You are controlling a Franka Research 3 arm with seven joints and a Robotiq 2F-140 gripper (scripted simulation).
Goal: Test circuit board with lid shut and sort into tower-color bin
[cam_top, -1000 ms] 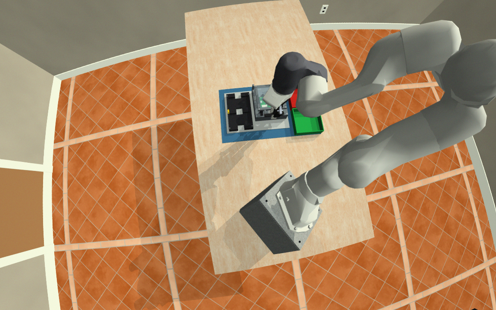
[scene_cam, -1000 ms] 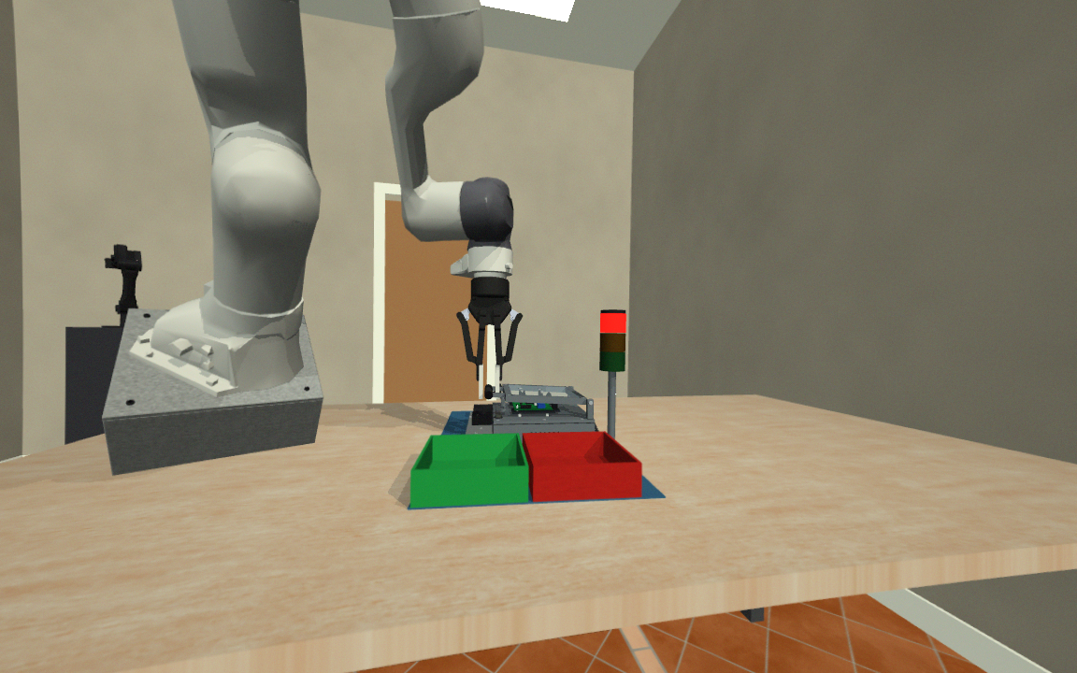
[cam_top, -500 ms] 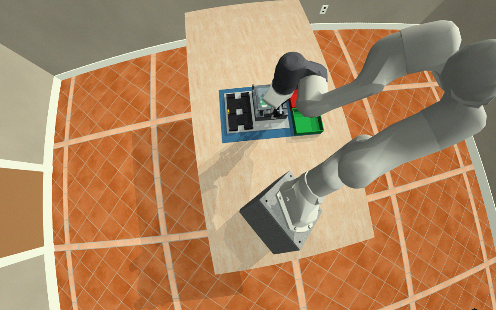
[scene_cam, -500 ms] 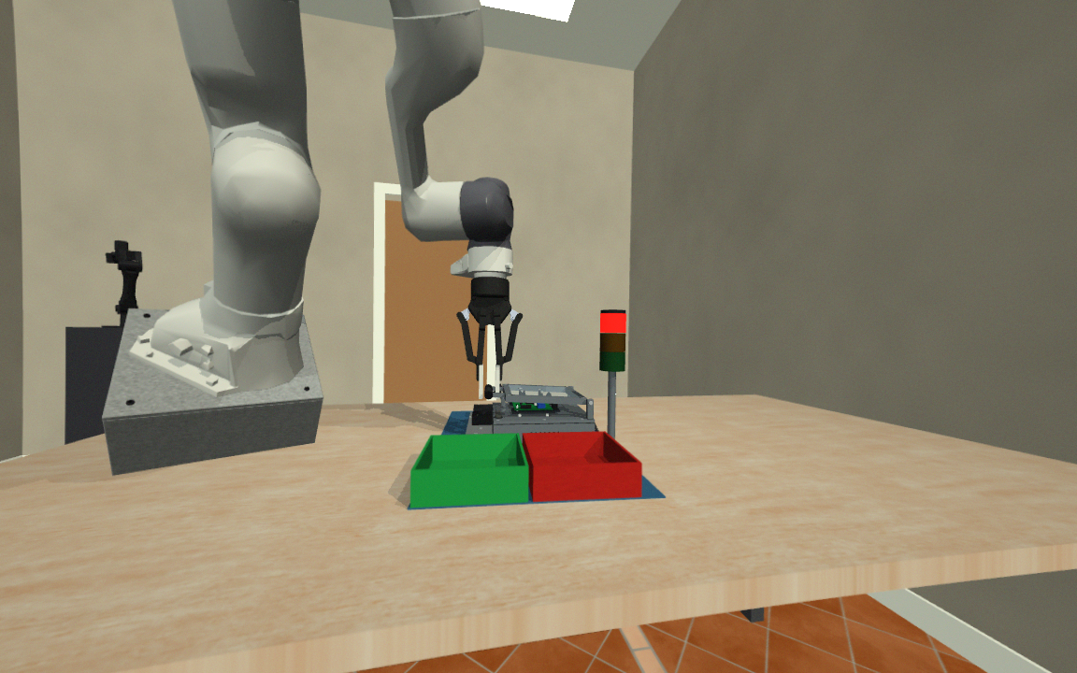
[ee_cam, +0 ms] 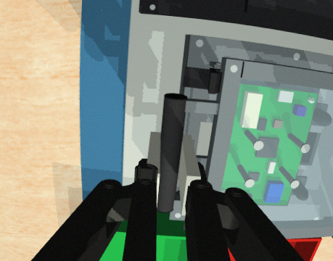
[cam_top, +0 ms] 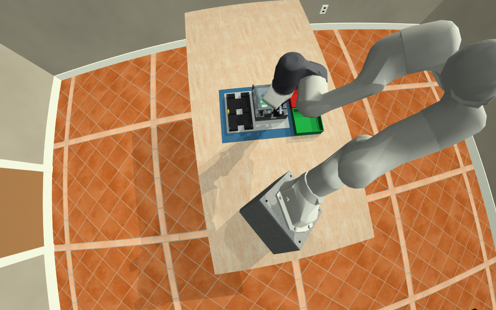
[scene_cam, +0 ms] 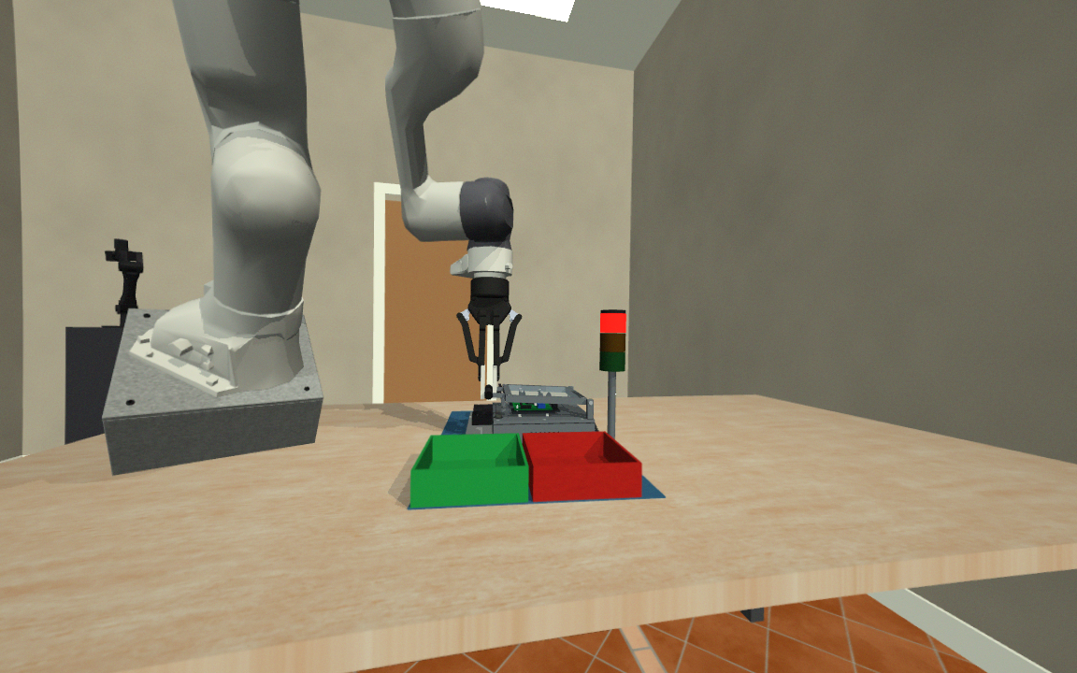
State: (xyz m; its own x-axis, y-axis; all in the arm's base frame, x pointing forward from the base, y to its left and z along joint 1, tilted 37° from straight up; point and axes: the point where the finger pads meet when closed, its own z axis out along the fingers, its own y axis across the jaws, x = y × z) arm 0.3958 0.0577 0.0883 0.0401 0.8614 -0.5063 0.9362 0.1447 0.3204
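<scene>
The green circuit board [ee_cam: 270, 150] lies in the tester [cam_top: 271, 124] [scene_cam: 544, 415] under the clear lid [ee_cam: 282, 69], which lies down over it. Its white connector points toward the tray. The lid's dark bar handle [ee_cam: 172, 141] runs along the tester's edge nearest the bare table. My gripper [ee_cam: 169, 148] [scene_cam: 488, 386] [cam_top: 277, 113] points straight down and is shut on this handle near its bin end. The black latch hook [ee_cam: 214, 80] stands past the handle's far end. The signal tower [scene_cam: 611, 338] shows red at the top.
The black two-pocket tray [cam_top: 227, 111] is empty, on the blue mat [cam_top: 257, 135] [ee_cam: 101, 77] beyond the tester. The green bin [cam_top: 307, 125] [scene_cam: 466, 479] [ee_cam: 166, 257] and the red bin [scene_cam: 584, 479] [ee_cam: 302, 251] stand side by side, both empty. The arm's base block [cam_top: 267, 227] sits on the table.
</scene>
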